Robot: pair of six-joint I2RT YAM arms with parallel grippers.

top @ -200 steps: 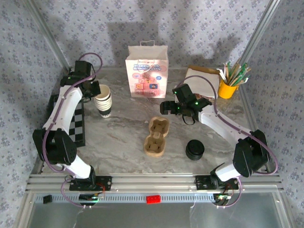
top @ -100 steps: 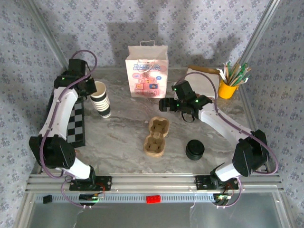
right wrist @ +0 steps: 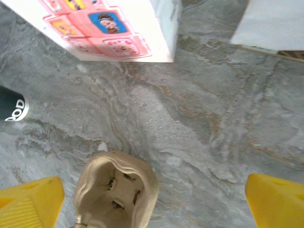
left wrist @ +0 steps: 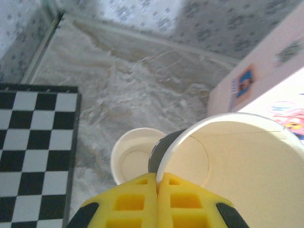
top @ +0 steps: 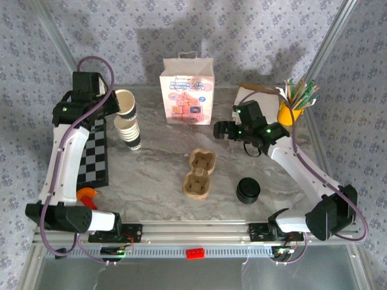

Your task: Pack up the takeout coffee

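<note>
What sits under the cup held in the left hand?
Under the cup, pinched at its rim by the left hand, stands a stack of cups on the marble table. The top one looks empty; the held cup covers its right rim.

marble tabletop [top: 157, 172] — floral wallpaper [top: 242, 36]

L arm runs up the left side, elbow high, wrist bent inward at the far end. Its left gripper [top: 112, 104] has yellow fingers [left wrist: 133, 202] pressed together, pinching the rim of a paper cup [left wrist: 251, 166]. R arm folds at the elbow by the right edge & reaches in toward centre; right gripper [top: 221, 129] points down, fingertips [right wrist: 28, 199] spread wide apart.
</note>
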